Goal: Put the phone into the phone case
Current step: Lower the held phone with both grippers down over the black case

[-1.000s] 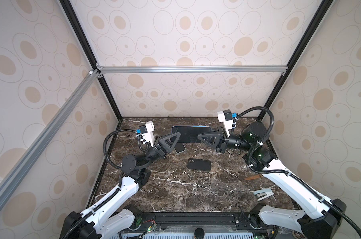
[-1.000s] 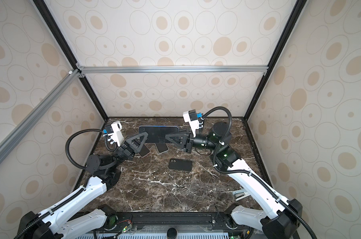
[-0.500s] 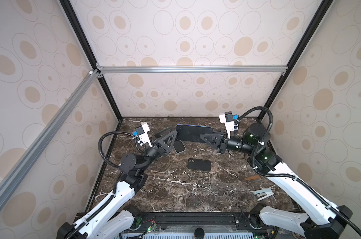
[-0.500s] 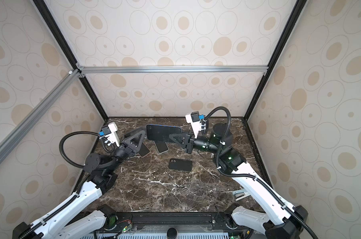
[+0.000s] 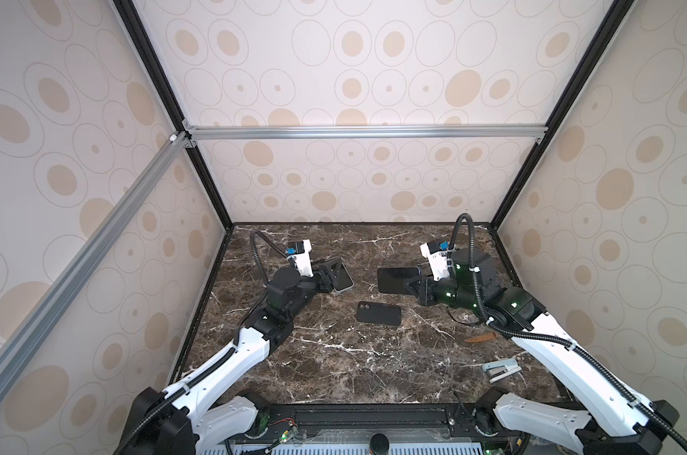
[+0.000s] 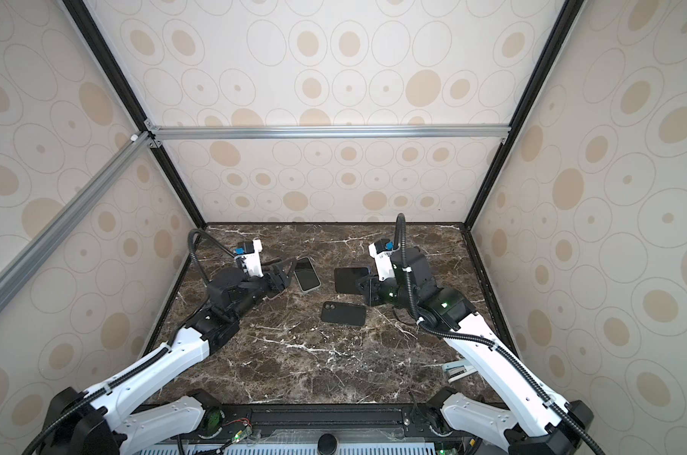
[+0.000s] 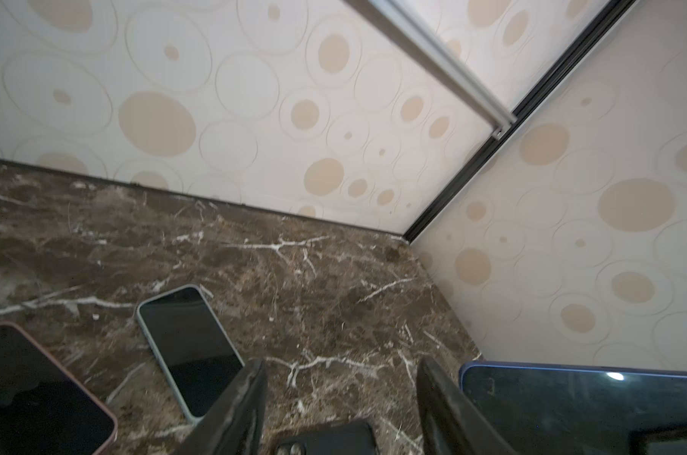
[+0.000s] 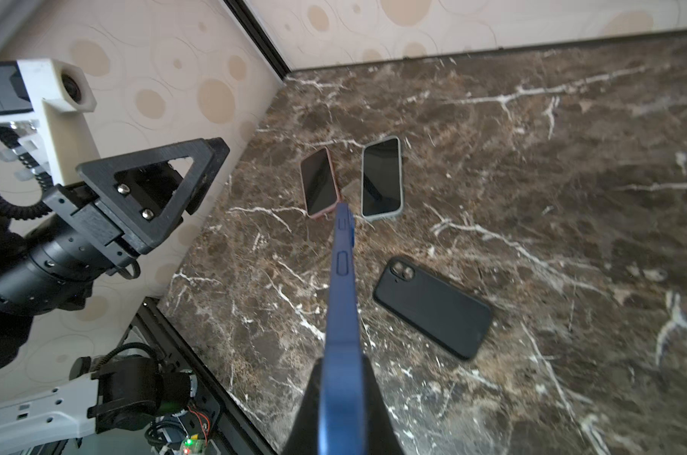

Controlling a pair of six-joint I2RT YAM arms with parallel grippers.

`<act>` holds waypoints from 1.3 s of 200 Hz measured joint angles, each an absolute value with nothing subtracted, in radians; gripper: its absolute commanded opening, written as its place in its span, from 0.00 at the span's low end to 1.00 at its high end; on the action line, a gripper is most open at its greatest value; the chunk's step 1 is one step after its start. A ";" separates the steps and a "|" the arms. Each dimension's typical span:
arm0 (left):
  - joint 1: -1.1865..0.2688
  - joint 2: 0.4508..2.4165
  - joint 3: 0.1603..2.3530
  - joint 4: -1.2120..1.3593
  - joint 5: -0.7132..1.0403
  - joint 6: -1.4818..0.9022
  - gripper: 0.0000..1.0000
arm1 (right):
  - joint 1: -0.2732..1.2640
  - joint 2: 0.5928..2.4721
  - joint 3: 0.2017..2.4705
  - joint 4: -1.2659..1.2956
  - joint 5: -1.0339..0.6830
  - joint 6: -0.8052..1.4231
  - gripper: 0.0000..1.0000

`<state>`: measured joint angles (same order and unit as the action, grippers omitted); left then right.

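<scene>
Jaws of the right gripper (image 8: 341,380) pinch the blue-cased phone (image 8: 343,299) by one end, off the counter (image 5: 334,366) toward its far edge — those of the left gripper (image 7: 339,372) stand spread, empty. Black phone case (image 5: 379,313) lies flat mid-counter — pink-cased phone (image 8: 319,183) and pale-cased phone (image 8: 382,177) toward the far-left corner.

In the left wrist view, the pink-edged phone (image 7: 38,394), the black case (image 7: 330,439), the blue-edged phone (image 7: 586,409) and the fingers of the left gripper (image 7: 339,368) were clipped by the picture's edge. In both top views the pink-edged phone was all but hidden behind that gripper, and in a top view the stapler (image 6: 456,369) was half covered by the right arm (image 6: 491,354). Whether the black case was filled could not be told; the small brown thing (image 5: 480,337) was too small to be named.
</scene>
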<state>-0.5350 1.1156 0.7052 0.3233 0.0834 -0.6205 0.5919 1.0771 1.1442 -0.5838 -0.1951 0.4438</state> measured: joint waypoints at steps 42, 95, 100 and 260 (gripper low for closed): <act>-0.589 1.208 0.711 0.241 0.076 -0.588 0.59 | 0.591 1.106 1.127 -0.653 -0.191 0.492 0.00; -0.627 1.278 0.714 0.221 0.068 -0.572 0.57 | 0.591 1.151 1.025 -0.625 -0.245 0.579 0.00; -0.630 1.285 0.714 0.221 0.068 -0.572 0.57 | 0.591 1.160 1.015 -0.618 -0.255 0.589 0.00; -0.637 1.340 0.771 0.260 0.222 -0.370 0.58 | 0.590 1.224 1.044 -0.580 -0.266 0.635 0.00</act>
<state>-0.6369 1.3403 0.7712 0.2596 0.2222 -0.3702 0.5903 1.2240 1.0435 -0.5797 -0.2661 0.6353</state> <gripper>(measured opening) 0.577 0.095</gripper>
